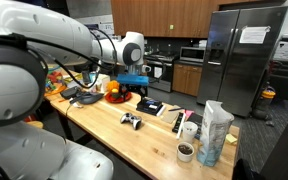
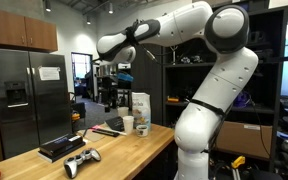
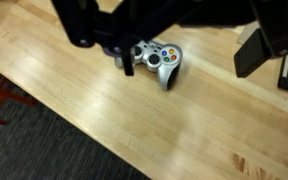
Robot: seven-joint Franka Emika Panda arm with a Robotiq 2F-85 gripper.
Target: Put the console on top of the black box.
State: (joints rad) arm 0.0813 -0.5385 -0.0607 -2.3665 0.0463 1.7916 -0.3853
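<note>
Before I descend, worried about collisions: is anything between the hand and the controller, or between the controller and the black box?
Nothing visible: open air between hand and controller, bare tabletop between controller and black box.

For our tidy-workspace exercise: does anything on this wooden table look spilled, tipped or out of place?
Nothing stands out. The controller lies button-side up on the table near the black box; nothing looks spilled.

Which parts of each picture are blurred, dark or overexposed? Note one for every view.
Wrist view: the fingers are dark silhouettes at the top, while the controller is clear. In an exterior view, the near arm looms large and soft. In an exterior view, the doorway behind is blown out.
</note>
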